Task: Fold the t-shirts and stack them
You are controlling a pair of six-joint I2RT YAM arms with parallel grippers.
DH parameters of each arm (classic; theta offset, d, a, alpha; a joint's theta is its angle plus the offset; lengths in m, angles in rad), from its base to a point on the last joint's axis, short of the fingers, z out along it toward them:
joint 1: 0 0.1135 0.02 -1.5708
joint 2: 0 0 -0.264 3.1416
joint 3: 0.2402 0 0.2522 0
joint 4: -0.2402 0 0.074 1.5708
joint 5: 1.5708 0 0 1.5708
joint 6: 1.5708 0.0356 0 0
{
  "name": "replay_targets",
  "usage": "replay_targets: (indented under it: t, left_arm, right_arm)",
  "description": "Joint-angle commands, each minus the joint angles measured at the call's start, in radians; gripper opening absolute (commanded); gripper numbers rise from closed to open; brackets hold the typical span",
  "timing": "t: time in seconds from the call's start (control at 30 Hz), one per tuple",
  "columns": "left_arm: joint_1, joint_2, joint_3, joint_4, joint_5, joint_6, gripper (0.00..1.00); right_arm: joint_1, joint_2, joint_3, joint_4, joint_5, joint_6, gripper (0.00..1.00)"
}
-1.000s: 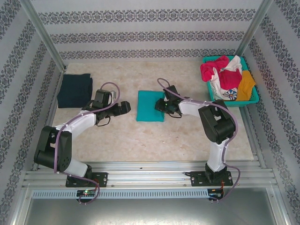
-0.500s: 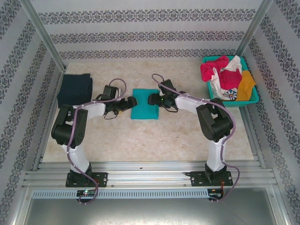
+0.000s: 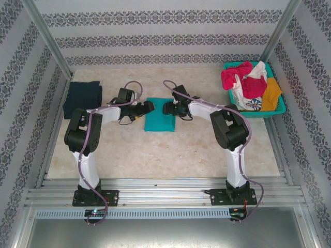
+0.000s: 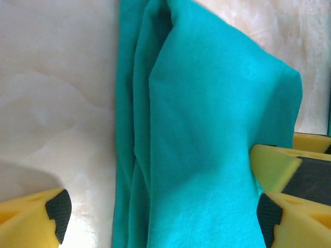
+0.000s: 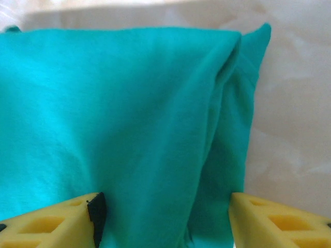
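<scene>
A folded teal t-shirt (image 3: pixel 159 118) lies mid-table. My left gripper (image 3: pixel 148 107) is at its upper left edge and my right gripper (image 3: pixel 167 108) at its upper right edge, facing each other. In the left wrist view the teal t-shirt (image 4: pixel 207 134) runs between the left gripper's (image 4: pixel 161 217) wide-apart yellow fingers (image 4: pixel 31 219). Seen from the right wrist, the t-shirt's (image 5: pixel 119 113) folded edge sits between the right gripper's (image 5: pixel 164 217) spread fingers (image 5: pixel 279 222). Both are open, astride cloth. A folded dark navy t-shirt (image 3: pixel 83 99) lies far left.
A teal lattice basket (image 3: pixel 282 109) at the back right holds magenta (image 3: pixel 232 76), white (image 3: pixel 245 95) and orange (image 3: pixel 271 93) t-shirts. Metal posts and patterned walls close the sides; a rail runs along the near edge.
My left arm swung in from the left to the teal t-shirt's edge. The right gripper slid left and opened. The t-shirt shifted slightly left and looks about as wide as before.
</scene>
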Motion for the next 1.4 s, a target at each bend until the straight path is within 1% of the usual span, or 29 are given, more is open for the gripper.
replay_targets:
  t: [0.0, 0.07, 0.13, 0.27, 0.3, 0.33, 0.57, 0.73, 0.77, 0.83, 0.93, 0.97, 1.03, 1.13, 1.23, 1.27, 1.37]
  left_arm:
    - [-0.028, 0.044, 0.014, 0.022, 0.038, 0.002, 0.92]
    - [-0.036, 0.042, 0.016, 0.027, 0.047, -0.003, 0.91]
    - [-0.042, 0.037, 0.015, 0.033, 0.046, -0.013, 0.88]
    - [-0.054, 0.025, 0.009, 0.06, 0.049, -0.038, 0.82]
    - [-0.056, 0.024, 0.01, 0.062, 0.049, -0.041, 0.8]
    - [-0.06, 0.027, 0.012, 0.064, 0.05, -0.045, 0.78]
    - [-0.07, 0.067, 0.034, 0.06, 0.037, -0.05, 0.76]
    - [-0.069, 0.095, 0.036, 0.072, 0.036, -0.057, 0.71]
    - [-0.07, 0.102, 0.035, 0.085, 0.039, -0.063, 0.67]
    - [-0.07, 0.116, 0.038, 0.112, 0.051, -0.077, 0.63]
    - [-0.07, 0.14, 0.051, 0.161, 0.068, -0.11, 0.51]
    - [-0.07, 0.146, 0.057, 0.173, 0.071, -0.119, 0.45]
    - [-0.07, 0.156, 0.074, 0.168, 0.072, -0.116, 0.37]
    - [-0.07, 0.169, 0.091, 0.156, 0.072, -0.1, 0.23]
    - [-0.07, 0.183, 0.102, 0.156, 0.081, -0.088, 0.02]
    - [-0.07, 0.187, 0.104, 0.159, 0.085, -0.082, 0.0]
    - [-0.07, 0.181, 0.098, 0.155, 0.075, -0.048, 0.0]
  right_arm:
    - [0.002, 0.025, 0.017, -0.043, -0.019, -0.003, 0.54]
    - [-0.006, 0.029, -0.007, -0.012, -0.044, 0.024, 0.38]
    - [-0.014, 0.027, -0.036, 0.022, -0.065, 0.053, 0.27]
    - [-0.029, 0.029, -0.077, 0.076, -0.098, 0.097, 0.14]
    - [-0.032, 0.03, -0.082, 0.082, -0.103, 0.103, 0.13]
    - [-0.032, 0.031, -0.089, 0.091, -0.106, 0.107, 0.12]
    - [-0.035, 0.032, -0.103, 0.106, -0.122, 0.113, 0.12]
    - [-0.034, 0.033, -0.104, 0.115, -0.138, 0.112, 0.12]
    - [-0.033, 0.033, -0.104, 0.119, -0.143, 0.112, 0.12]
    - [-0.031, 0.035, -0.104, 0.125, -0.153, 0.115, 0.12]
    - [-0.025, 0.036, -0.104, 0.137, -0.169, 0.115, 0.12]
    - [-0.022, 0.038, -0.102, 0.137, -0.172, 0.113, 0.12]
    - [-0.019, 0.039, -0.099, 0.133, -0.177, 0.109, 0.12]
    - [-0.016, 0.039, -0.099, 0.131, -0.184, 0.103, 0.12]
    - [-0.017, 0.035, -0.098, 0.13, -0.194, 0.092, 0.13]
    - [-0.018, 0.031, -0.097, 0.126, -0.196, 0.088, 0.13]
    - [-0.02, -0.002, -0.1, 0.127, -0.206, 0.076, 0.17]
